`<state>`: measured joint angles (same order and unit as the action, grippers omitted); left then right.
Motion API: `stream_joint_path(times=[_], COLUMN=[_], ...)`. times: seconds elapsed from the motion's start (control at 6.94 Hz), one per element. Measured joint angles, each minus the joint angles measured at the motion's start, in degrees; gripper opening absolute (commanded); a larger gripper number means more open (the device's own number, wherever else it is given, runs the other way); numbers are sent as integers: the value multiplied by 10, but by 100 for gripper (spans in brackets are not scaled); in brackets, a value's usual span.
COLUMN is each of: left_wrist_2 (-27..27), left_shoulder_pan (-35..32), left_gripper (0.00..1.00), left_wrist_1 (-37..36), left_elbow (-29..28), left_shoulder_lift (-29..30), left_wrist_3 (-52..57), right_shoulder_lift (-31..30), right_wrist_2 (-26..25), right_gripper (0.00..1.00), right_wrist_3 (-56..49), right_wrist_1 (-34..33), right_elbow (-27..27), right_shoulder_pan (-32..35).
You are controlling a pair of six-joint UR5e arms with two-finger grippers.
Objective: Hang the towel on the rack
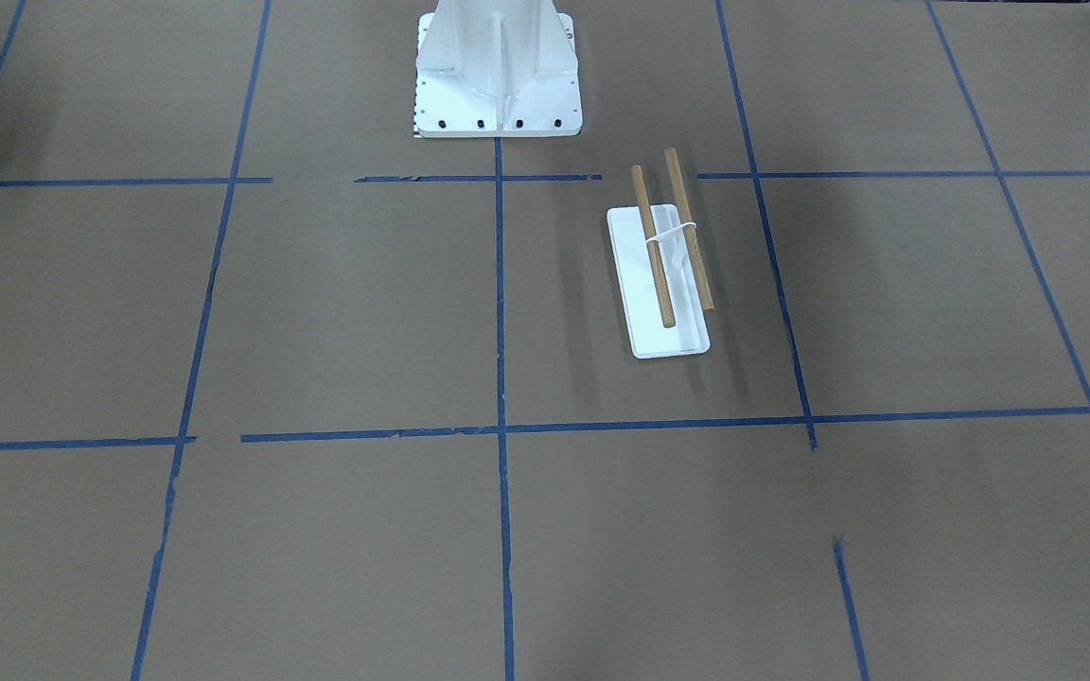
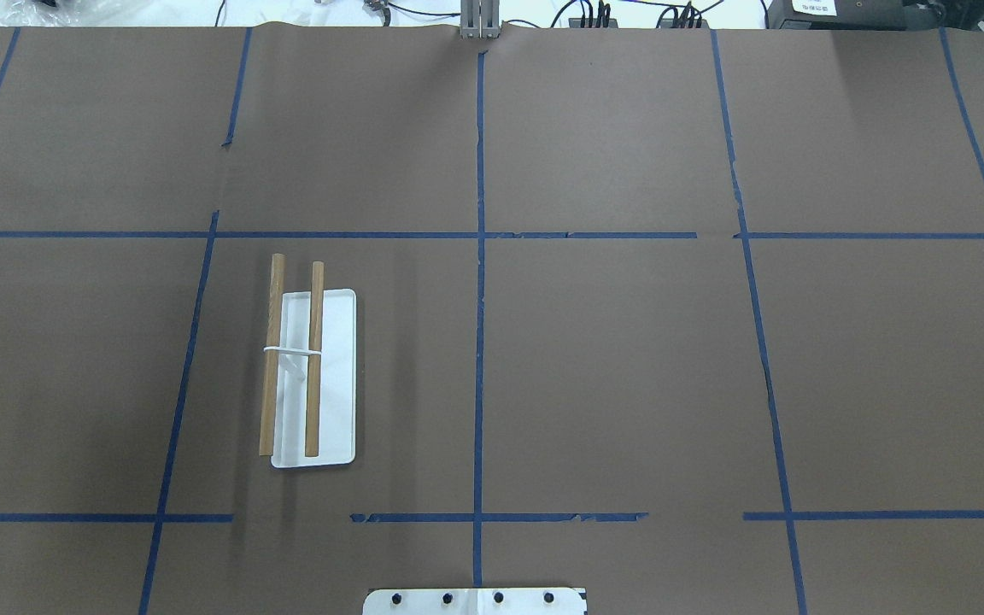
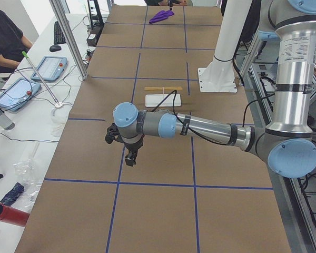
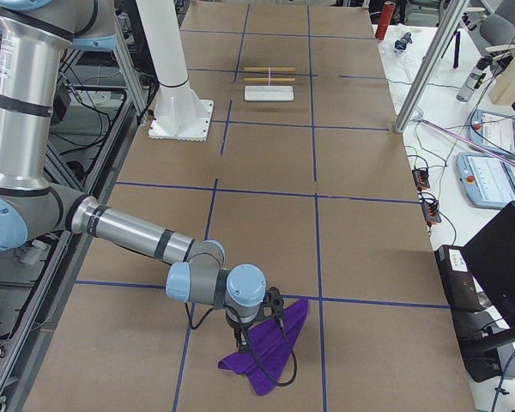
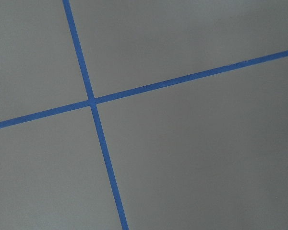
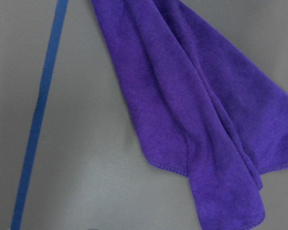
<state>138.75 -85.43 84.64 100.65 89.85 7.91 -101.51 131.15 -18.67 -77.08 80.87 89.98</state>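
One towel (image 4: 290, 319) at right jaws, six o'clock; rack (image 4: 269, 93) twelve. State of jaws: both open. Pickup step, likely; next, carry rackward.

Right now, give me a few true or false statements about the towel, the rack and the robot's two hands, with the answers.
1. The towel hangs on the rack. False: the rack carries nothing, and the towel is at the table's other end, under the right hand.
2. The rack has two wooden rods. True.
3. The rack stands on the robot's left half of the table. True.
4. The left hand is over the towel. False: it hangs above the table at the end far from the towel.
5. The towel is purple. True.
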Motion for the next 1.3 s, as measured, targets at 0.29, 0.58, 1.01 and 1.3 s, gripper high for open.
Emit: stream_joint_path(times=[0.29,0.58,1.01,1.3], left_wrist_2=[0,0,0,0], left_shoulder_pan=[0,-1,-1,-1], left_gripper=[100,100,100,100], left_wrist_1=[0,0,0,0], left_elbow=[3,6,7,5], left_shoulder_lift=[0,0,0,0], left_wrist_3=[0,1,1,1], right_shoulder_lift=[49,61,63,63], right_wrist_2=[0,0,0,0], right_gripper=[89,88,1,0], right_wrist_3=[-26,-27,-25,-25], right_wrist_1=[48,64,66,67], right_elbow=[-113,-158,-180,-187], right_shoulder_pan=[21,24,25,25])
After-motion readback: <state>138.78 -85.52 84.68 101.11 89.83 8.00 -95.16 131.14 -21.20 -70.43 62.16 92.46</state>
